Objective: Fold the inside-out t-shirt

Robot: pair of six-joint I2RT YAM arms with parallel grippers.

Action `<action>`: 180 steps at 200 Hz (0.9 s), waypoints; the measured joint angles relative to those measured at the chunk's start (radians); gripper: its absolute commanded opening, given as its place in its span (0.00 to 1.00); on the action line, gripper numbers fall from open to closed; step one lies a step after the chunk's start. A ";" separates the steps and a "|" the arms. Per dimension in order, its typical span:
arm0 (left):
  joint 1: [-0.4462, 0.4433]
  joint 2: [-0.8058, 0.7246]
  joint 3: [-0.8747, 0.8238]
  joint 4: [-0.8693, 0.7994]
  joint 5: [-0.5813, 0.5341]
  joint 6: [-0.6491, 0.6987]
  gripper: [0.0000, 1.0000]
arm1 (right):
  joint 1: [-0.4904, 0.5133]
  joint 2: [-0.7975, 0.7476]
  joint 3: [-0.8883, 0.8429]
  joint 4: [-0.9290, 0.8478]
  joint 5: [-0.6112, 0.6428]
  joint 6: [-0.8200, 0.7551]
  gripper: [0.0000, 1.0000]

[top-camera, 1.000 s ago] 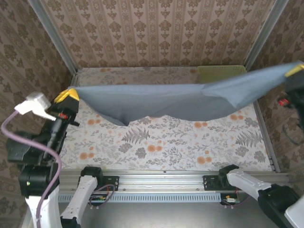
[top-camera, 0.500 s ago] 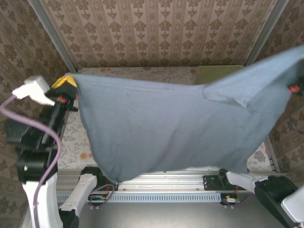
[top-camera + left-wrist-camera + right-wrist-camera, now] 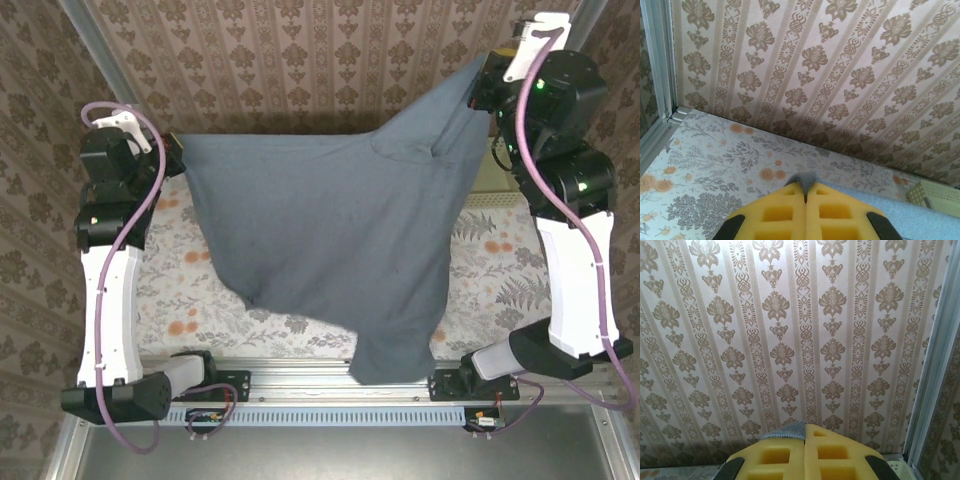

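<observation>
1. The floral table (image 3: 170,300) lies below, with patterned wallpaper behind it.
2. The inside-out t-shirt (image 3: 330,240) hangs in the air above the table, stretched between both arms. Its right corner is held higher, and its lowest tip droops toward the near rail.
3. The left gripper (image 3: 805,192) has its yellow pads pressed together on a pinch of the shirt's edge.
4. The right gripper (image 3: 805,432) is likewise clamped on a fold of fabric.

The right gripper (image 3: 805,429) is squeezing its two yellow fingers (image 3: 775,455) tight together. A small grey bit of the t-shirt (image 3: 786,430) is poking out between them, I think. The patterned wall (image 3: 780,330) is standing behind, with a metal post (image 3: 935,365) beside it.
</observation>
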 measured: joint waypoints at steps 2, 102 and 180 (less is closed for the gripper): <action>0.002 0.005 -0.001 0.004 0.003 -0.002 0.00 | 0.000 0.003 -0.001 0.003 0.000 0.000 0.00; 0.024 -0.238 -0.166 0.139 0.114 -0.055 0.00 | -0.006 -0.134 -0.126 0.034 -0.003 0.016 0.00; 0.024 -0.573 -0.181 0.201 0.145 -0.078 0.00 | -0.008 -0.479 -0.125 0.053 -0.057 0.088 0.00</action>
